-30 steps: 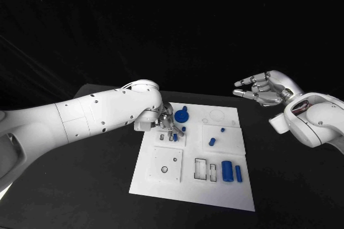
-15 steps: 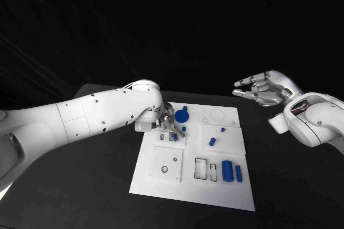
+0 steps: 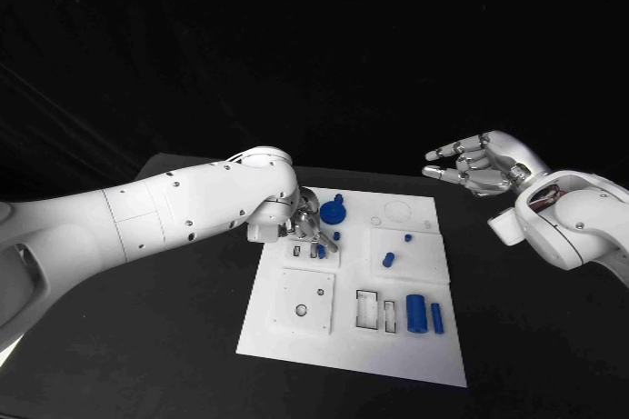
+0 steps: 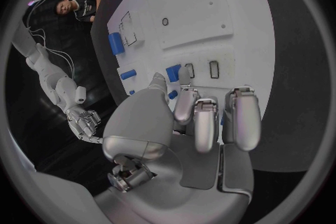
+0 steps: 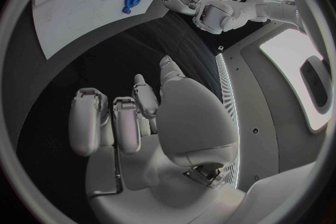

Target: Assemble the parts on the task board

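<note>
The room behind is dark, and a black table is sitting in front of the robot. A white board is lying in the middle of the table.

The big left arm is reaching over the board's far-left part. Its left hand is pointing down at the board. Its fingers are touching a small blue peg that is standing at a little slot. I cannot tell if the hand is gripping the peg or just pressing on it.

The right hand is hanging in the air, well away from the board. Its fingers are curled a bit but apart, and it is holding nothing.

Other parts are lying on the board. A big blue cylinder is lying near the front, with a thin blue bar just beside it. A round blue knob is sitting close to the left hand. A short blue piece is lying in the middle, and a tiny blue bit is sitting farther back.

Since a second ago, almost nothing is moving. The left hand is staying low on the same spot. The right arm is drifting just a little. I think the left hand is still busy fitting the peg in, so most parts are still waiting.
</note>
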Controlling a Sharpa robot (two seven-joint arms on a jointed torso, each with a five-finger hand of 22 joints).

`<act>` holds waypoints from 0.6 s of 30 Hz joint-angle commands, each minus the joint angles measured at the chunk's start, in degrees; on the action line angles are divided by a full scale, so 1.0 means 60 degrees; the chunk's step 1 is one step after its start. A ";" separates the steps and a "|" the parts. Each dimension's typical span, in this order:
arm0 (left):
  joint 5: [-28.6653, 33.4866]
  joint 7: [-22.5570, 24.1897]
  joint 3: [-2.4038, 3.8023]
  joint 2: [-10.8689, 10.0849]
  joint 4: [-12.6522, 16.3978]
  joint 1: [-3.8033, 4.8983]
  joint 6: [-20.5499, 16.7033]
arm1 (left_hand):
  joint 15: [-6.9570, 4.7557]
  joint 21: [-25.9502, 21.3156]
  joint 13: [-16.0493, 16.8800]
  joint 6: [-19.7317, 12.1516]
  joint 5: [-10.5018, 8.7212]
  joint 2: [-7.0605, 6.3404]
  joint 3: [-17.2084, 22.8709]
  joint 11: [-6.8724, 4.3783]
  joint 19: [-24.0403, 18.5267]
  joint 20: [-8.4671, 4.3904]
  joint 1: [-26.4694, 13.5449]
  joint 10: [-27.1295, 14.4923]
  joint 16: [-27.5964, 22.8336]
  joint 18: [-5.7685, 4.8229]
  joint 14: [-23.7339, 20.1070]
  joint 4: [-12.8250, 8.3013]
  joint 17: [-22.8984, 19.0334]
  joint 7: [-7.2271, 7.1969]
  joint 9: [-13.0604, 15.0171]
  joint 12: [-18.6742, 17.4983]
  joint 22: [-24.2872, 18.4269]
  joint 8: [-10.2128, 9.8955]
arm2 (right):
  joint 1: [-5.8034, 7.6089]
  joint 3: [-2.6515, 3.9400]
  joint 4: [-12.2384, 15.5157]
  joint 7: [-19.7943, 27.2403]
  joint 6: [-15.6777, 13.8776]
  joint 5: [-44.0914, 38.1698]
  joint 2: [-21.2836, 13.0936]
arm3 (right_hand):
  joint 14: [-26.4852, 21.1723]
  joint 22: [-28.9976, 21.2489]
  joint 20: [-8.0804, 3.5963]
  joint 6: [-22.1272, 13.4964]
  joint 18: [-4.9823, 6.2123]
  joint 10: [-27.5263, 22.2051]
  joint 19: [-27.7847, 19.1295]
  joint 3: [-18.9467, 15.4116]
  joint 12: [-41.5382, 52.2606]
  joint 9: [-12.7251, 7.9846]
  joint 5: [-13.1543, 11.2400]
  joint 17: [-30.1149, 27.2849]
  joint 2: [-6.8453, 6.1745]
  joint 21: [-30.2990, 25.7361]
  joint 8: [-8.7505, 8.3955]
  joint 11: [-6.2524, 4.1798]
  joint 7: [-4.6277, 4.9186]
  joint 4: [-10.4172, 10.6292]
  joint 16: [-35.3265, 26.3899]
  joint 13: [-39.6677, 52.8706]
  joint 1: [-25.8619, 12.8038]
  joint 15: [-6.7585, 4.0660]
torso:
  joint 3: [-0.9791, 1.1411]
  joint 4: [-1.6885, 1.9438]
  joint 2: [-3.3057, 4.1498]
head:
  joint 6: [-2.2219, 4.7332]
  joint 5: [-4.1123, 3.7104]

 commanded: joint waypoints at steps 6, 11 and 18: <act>0.0348 0.0013 0.0000 -0.0017 -0.0003 -0.0001 -0.0040 | -0.0090 0.0048 -0.0011 -0.0133 -0.0013 0.0110 0.0775 -0.0098 0.0214 -0.0067 0.0802 0.0028 0.0029 -0.0057 0.0972 -0.0484 0.2510 -0.0041 0.0035 -0.0018 0.0059 -0.0180 | -0.0012 0.0001 -0.0033 -0.0038 0.0186 -0.0208 0.0023 | 0.0805 0.0003 0.0015 0.0090 0.0040 -0.0050 -0.0045 -0.0011 -0.0013 0.0007 0.0121 0.1640 0.0095 -0.0030 -0.0008 -0.0033 -0.0009 -0.0110 -0.0016 -0.0003 0.0074 -0.0032 | -0.0004 -0.0007 0.0006 | -0.0041 0.0006; 0.0370 0.0011 0.0000 -0.0020 -0.0005 -0.0001 -0.0035 | -0.0095 0.0057 -0.0003 -0.0128 -0.0011 0.0019 0.1119 -0.0105 0.0217 -0.0077 0.0951 0.0026 0.0029 -0.0061 0.0972 -0.0642 0.2510 -0.0047 0.0044 -0.0034 0.0085 -0.0255 | -0.0015 0.0001 -0.0044 -0.0041 0.0187 -0.0212 0.0028 | 0.0804 0.0004 0.0015 0.0091 0.0040 -0.0050 -0.0044 -0.0012 -0.0012 0.0007 0.0131 0.1639 0.0097 -0.0030 -0.0008 -0.0034 -0.0009 -0.0114 -0.0017 -0.0003 0.0078 -0.0032 | -0.0001 -0.0014 -0.0005 | -0.0058 0.0019; 0.0394 0.0011 -0.0001 -0.0039 -0.0003 -0.0001 -0.0086 | -0.0134 0.0077 0.0002 -0.0171 0.0001 -0.0172 0.2130 -0.0143 0.0225 -0.0110 0.1424 0.0000 0.0029 -0.0068 0.0972 -0.1131 0.2510 -0.0080 0.0039 -0.0090 0.0140 -0.0434 | -0.0017 0.0001 -0.0047 -0.0046 0.0188 -0.0214 0.0024 | 0.0804 0.0006 0.0014 0.0092 0.0040 -0.0047 -0.0043 -0.0012 -0.0008 0.0007 0.0150 0.1637 0.0101 -0.0029 -0.0008 -0.0034 -0.0009 -0.0121 -0.0019 -0.0001 0.0084 -0.0033 | -0.0003 -0.0006 0.0002 | -0.0079 0.0019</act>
